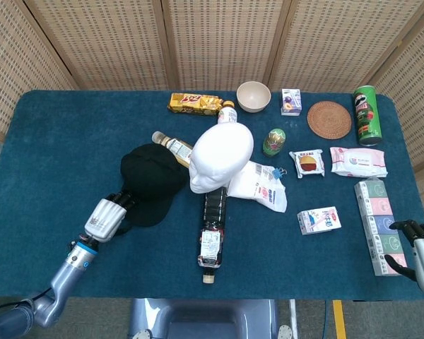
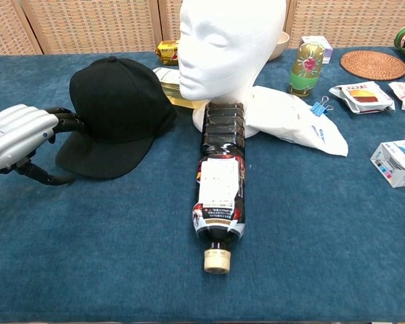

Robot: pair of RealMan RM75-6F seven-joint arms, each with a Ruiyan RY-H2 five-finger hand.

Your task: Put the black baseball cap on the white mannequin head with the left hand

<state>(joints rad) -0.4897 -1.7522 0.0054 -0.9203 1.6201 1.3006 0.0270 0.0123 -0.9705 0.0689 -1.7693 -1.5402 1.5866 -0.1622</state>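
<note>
The black baseball cap (image 1: 152,180) (image 2: 115,111) lies flat on the blue table, brim toward me, just left of the white mannequin head (image 1: 221,157) (image 2: 229,44), which stands upright. My left hand (image 1: 107,215) (image 2: 17,138) is at the brim's left edge. Its fingers (image 2: 66,120) reach over the top of the brim and the thumb (image 2: 44,177) sits low against the brim's rim, with a gap between them. The cap rests on the cloth. My right hand (image 1: 418,253) hovers at the table's near right corner, fingers loosely curved and holding nothing.
A dark bottle (image 1: 210,229) (image 2: 219,196) lies in front of the mannequin, with a white bag (image 1: 260,185) to its right. A yellow-labelled bottle (image 1: 171,145) lies behind the cap. Bowl (image 1: 253,96), can (image 1: 273,141), snack packs and boxes (image 1: 378,222) fill the right side.
</note>
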